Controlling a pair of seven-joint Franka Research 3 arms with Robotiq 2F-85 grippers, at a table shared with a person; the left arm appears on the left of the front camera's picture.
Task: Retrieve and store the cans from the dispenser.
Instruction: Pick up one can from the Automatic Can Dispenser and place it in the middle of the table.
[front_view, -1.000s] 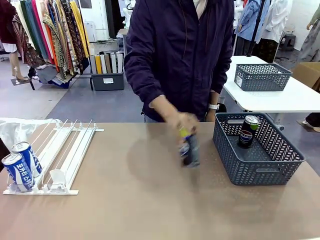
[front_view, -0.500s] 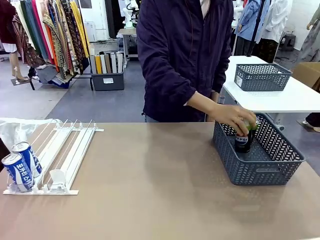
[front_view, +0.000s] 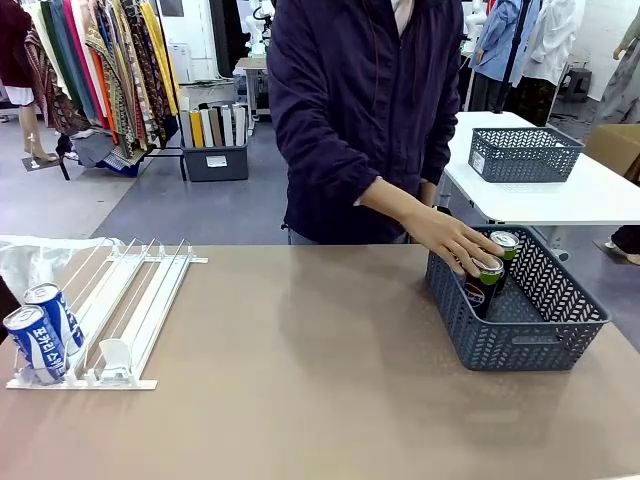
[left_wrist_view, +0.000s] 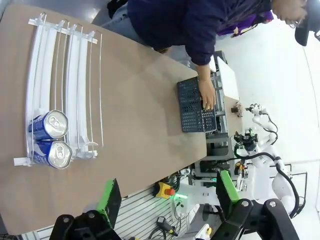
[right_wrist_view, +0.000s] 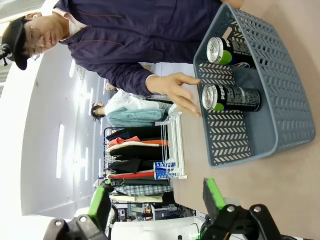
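- Table (front_view: 300, 400): tan top; shared with a person at the far side.
- Dispenser (front_view: 135, 300): white wire-and-track rack; lies flat on the table at the robot's left; lanes run from the far side toward the robot.
- Nearer blue can (front_view: 30, 345): blue and white, white lettering; stands at the near end of the dispenser's outer left lanes.
- Farther blue can (front_view: 55, 315): same kind; just behind the first and touching it.
- Basket (front_view: 560, 335): dark grey mesh plastic; on the table at the robot's right.
- Nearer black can (front_view: 487, 278): green rim, silver top; upright inside the basket by its left wall.
- Farther black can (front_view: 505, 245): same kind; upright just behind, toward the far wall.
- Person's hand (front_view: 448, 243): open, fingers spread over the basket's left rim, just beside the nearer black can's top; contact cannot be told.
- Left gripper (left_wrist_view: 167, 192): jaws spread wide, nothing between; high above the table.
- Right gripper (right_wrist_view: 157, 197): jaws apart, empty; well apart from the basket.
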